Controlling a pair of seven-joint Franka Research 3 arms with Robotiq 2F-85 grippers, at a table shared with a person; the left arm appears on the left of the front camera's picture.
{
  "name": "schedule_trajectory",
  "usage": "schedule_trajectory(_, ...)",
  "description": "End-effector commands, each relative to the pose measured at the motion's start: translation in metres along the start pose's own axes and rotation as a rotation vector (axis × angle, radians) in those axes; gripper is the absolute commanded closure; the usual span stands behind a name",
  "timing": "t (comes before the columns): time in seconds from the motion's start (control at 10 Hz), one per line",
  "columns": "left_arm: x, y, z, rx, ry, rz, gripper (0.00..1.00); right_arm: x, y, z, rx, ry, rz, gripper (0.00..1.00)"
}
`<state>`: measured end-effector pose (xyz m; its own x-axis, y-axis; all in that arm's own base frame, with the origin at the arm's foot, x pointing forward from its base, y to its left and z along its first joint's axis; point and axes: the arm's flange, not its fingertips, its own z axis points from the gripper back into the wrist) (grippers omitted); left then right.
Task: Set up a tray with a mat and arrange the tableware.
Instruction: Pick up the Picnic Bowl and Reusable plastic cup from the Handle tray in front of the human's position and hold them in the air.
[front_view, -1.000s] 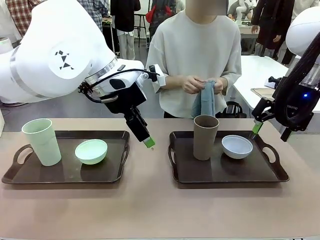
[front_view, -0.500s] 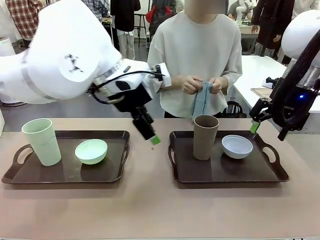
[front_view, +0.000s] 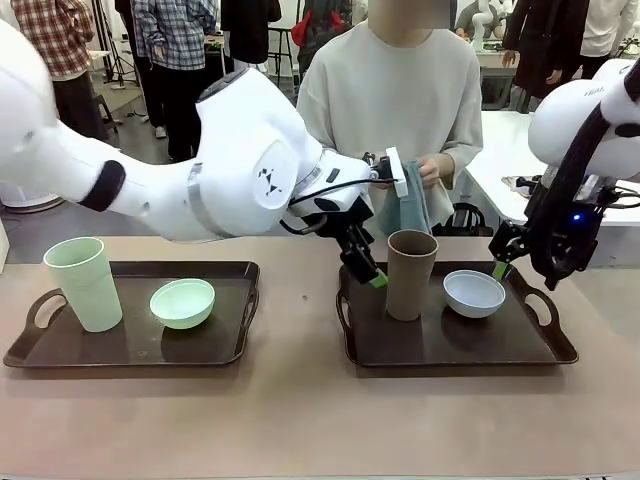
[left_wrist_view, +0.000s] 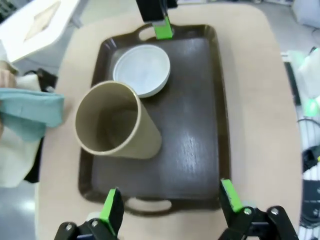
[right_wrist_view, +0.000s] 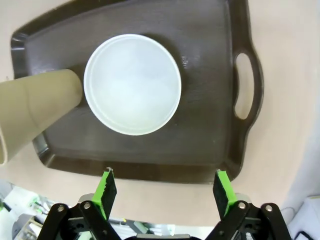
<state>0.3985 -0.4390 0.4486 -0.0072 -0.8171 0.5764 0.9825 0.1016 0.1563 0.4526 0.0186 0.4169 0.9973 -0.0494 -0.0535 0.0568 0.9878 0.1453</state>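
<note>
Two dark brown trays lie side by side. The left tray (front_view: 130, 345) carries a tall pale green cup (front_view: 85, 283) and a pale green bowl (front_view: 182, 302). On the right tray (front_view: 450, 345) stand a tall brown cup (front_view: 410, 273) and a small white bowl (front_view: 473, 293). My left gripper (front_view: 374, 279) hangs open over that tray's left end, just left of the brown cup (left_wrist_view: 117, 120). Above the tray's far right edge, beside the white bowl (right_wrist_view: 132, 84), my right gripper (front_view: 502, 266) is open too. The person holds a folded blue-grey mat (front_view: 405, 205) in both hands behind the brown cup.
The person stands at the far side of the table, opposite the right tray. My left arm stretches across the middle of the table above the gap between the trays. Bare tabletop (front_view: 300, 420) runs along the near edge.
My left arm has swung right, from the gap between the trays to the right tray's left end. My right gripper has dropped slightly toward the white bowl. The person still holds the mat.
</note>
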Motion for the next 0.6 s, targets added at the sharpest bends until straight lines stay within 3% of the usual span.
schedule_trajectory(0.0,-0.01,0.026,0.004,-0.13,-0.067,0.001,0.0,0.003,0.005,-0.016,-0.051,-0.022,0.015,0.0)
schedule_trajectory(0.2,-0.007,0.047,0.002,-0.228,-0.073,-0.011,0.0,0.007,0.005,-0.026,-0.057,-0.042,0.043,0.0)
schedule_trajectory(0.5,-0.003,0.06,0.007,-0.206,-0.072,0.005,0.0,0.007,0.005,-0.038,-0.055,-0.036,0.054,0.0)
